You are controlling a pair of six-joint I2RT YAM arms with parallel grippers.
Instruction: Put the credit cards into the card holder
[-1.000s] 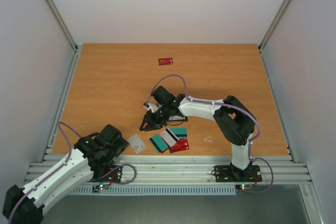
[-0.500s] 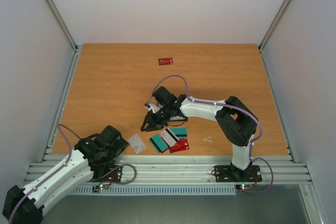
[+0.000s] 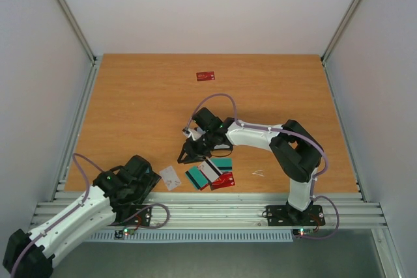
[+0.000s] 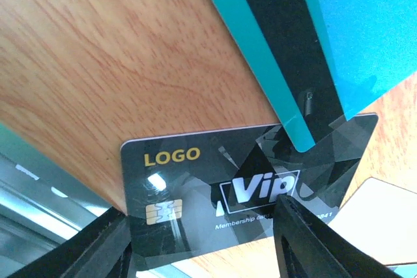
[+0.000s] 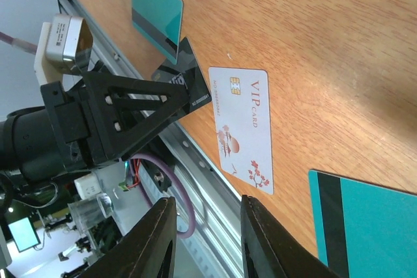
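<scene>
A black VIP credit card [image 4: 215,187] lies by the table's near edge, with a teal dark-striped card [image 4: 287,37] overlapping its far corner. My left gripper [image 4: 202,209] is open, its jaws partly closed and straddling the black card's near side. In the top view this left gripper [image 3: 151,179] sits beside a white card [image 3: 171,177]. More teal, striped and red cards [image 3: 210,172] lie in a cluster. My right gripper [image 3: 186,155] hovers above them, and the right wrist view shows this gripper [image 5: 208,200] open and empty. I cannot make out the card holder.
A lone red card [image 3: 206,76] lies far back on the table. A small white scrap [image 3: 258,174] sits right of the cluster. The metal rail [image 3: 215,209] runs along the near edge just below the cards. In the right wrist view the left arm's fingers [image 5: 140,105] are close by.
My left gripper's jaws have narrowed around the black card. The right arm has shifted slightly towards the card cluster, its jaws unchanged.
</scene>
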